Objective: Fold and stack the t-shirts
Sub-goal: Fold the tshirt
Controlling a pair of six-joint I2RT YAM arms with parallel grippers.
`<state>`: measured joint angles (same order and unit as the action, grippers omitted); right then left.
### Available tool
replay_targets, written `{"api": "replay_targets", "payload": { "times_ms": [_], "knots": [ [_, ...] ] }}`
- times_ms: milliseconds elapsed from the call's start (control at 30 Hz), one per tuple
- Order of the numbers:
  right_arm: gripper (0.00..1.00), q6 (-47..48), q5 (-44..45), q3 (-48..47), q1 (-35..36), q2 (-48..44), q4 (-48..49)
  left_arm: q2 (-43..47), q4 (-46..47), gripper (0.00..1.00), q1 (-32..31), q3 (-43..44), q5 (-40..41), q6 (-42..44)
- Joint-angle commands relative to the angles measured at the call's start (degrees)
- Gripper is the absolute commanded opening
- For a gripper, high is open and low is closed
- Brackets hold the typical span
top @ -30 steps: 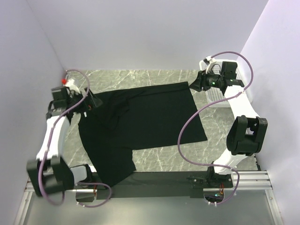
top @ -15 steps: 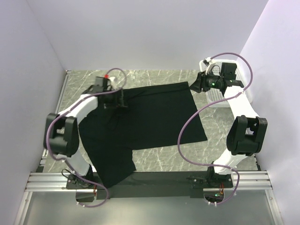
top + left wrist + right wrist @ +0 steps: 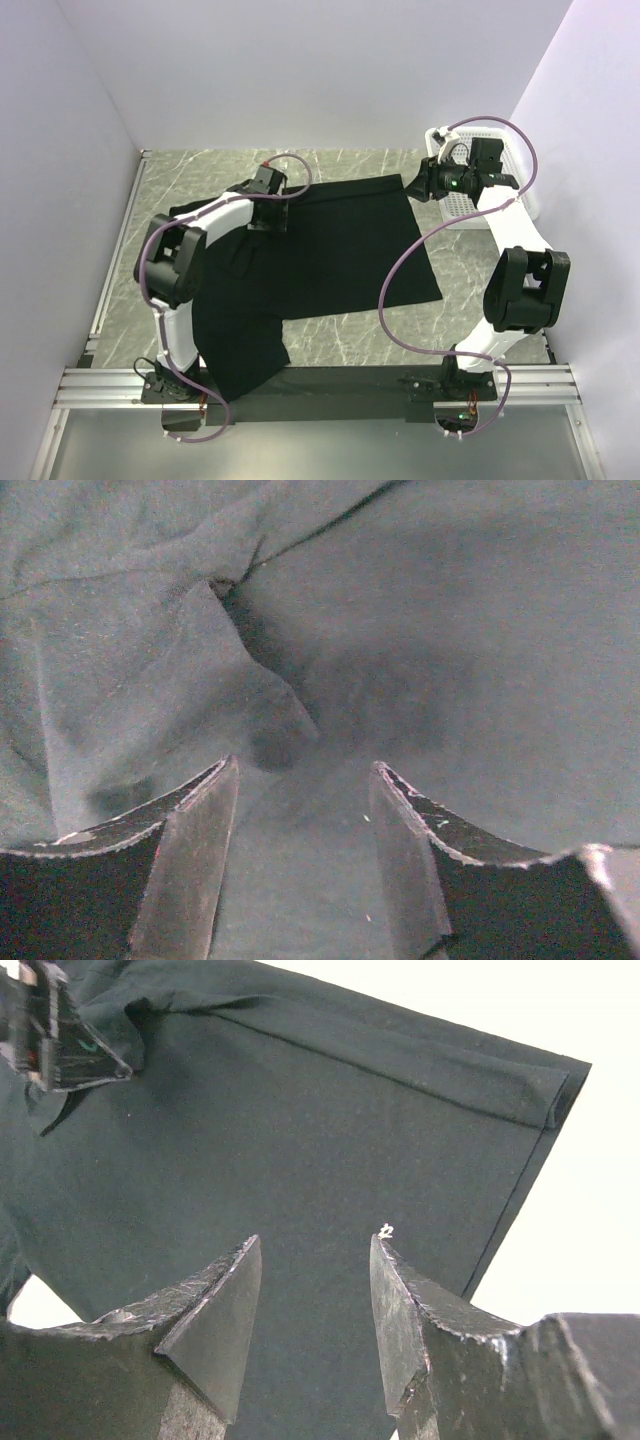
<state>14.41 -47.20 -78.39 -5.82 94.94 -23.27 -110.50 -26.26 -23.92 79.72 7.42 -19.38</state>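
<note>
Lying on the table [image 3: 350, 345], the t-shirt [image 3: 330, 250] is plain black.

left arm [image 3: 215, 215] and right arm [image 3: 517, 228]: white link shells, black joint housings, each trailing a looping purple cable [image 3: 384, 295]. fingers [image 3: 190, 870] are black wedges with pale, scuffed edges. small green led [image 3: 455, 183] on the right wrist.
</note>
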Motion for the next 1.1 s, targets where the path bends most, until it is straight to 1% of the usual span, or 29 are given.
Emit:
{"api": "replay_targets", "payload": {
  "times_ms": [0,33,167,233,300,333,400,433,500,633,667,800,900,1067],
  "knots": [
    [0.55,0.4,0.2,0.4,-0.7,-3.4,0.9,-1.6,-2.7,0.59,-1.5,3.8,6.1,-0.2],
    [0.55,0.4,0.3,0.5,-0.6,-3.4,0.9,-2.3,-3.0,0.56,-1.7,4.1,7.6,-0.2],
    [0.55,0.4,0.2,0.6,-0.8,-3.4,0.9,-3.8,-4.1,0.49,-2.1,5.4,9.3,-0.1],
    [0.55,0.3,0.1,0.7,-0.9,-3.4,0.9,-4.5,-4.2,0.48,-2.1,5.9,9.2,0.0],
    [0.55,0.3,0.2,0.7,-0.9,-3.4,0.9,-5.4,-4.5,0.42,-2.2,6.5,9.3,0.0],
    [0.55,0.4,0.2,0.7,-0.9,-3.4,0.9,-6.0,-4.4,0.36,-2.2,6.6,9.2,0.1],
    [0.55,0.4,0.1,0.8,-0.9,-3.5,0.7,-6.2,-4.2,0.32,-2.2,6.9,9.2,0.0],
    [0.55,0.4,0.2,0.9,-0.9,-3.5,0.7,-6.6,-4.3,0.27,-2.2,7.1,9.1,0.0],
    [0.55,0.4,0.2,1.0,-1.1,-3.6,0.7,-6.9,-4.6,0.23,-2.1,7.7,9.0,0.4],
    [0.55,0.4,-0.1,0.9,-1.5,-3.6,0.7,-6.8,-4.9,0.08,-2.1,7.8,8.7,1.1],
    [0.55,0.3,-0.1,0.9,-1.6,-3.7,0.6,-6.4,-4.7,0.01,-2.1,7.6,8.6,1.3],
    [0.55,0.3,-0.2,0.9,-1.6,-3.8,0.7,-3.9,-4.4,0.01,-2.2,6.2,7.2,2.5],
    [0.55,0.3,-0.2,0.9,-1.7,-4.0,0.5,-0.7,-4.3,0.01,-2.1,4.6,4.2,3.2],
    [0.55,0.2,-0.3,1.0,-1.8,-4.1,0.6,5.3,-4.3,0.01,-2.2,0.3,-3.7,3.6]
  ]
}}
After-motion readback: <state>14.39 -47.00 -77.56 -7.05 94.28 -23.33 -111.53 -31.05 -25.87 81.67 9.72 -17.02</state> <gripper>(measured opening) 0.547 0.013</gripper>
